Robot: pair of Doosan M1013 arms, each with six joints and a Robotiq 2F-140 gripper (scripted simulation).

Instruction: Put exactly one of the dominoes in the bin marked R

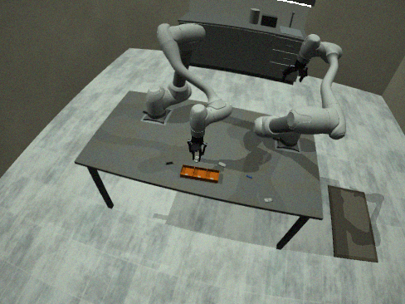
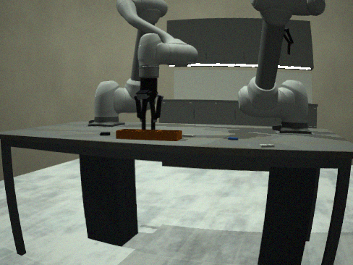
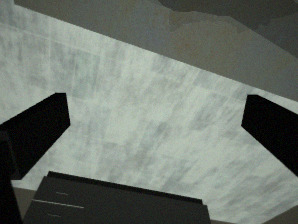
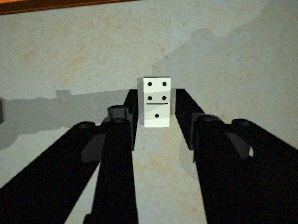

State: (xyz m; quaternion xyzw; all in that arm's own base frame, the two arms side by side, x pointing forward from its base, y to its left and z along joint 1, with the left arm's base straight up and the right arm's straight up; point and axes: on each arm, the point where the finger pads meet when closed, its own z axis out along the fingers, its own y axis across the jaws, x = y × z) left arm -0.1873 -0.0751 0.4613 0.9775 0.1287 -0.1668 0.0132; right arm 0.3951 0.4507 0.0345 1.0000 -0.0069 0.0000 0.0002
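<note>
Straddling domino [image 1: 197, 159] [image 4: 157, 102], right pincer [image 1: 197, 159] [image 2: 148, 128] [image 4: 157, 92] pointing down

The only marking that reads clearly is the count of black pips on the small white rectangular domino [image 1: 197, 159] [image 4: 157, 102] lying face up on the grey table [image 1: 137, 145] [image 2: 202, 146] [image 4: 60, 60]. In the right wrist view, four pips fill the half above its dark dividing line and one pip sits in the half below. No letters can be read on the orange rectangular row of bins [image 1: 199, 179] [image 2: 149, 135] [image 4: 65, 6].
</note>
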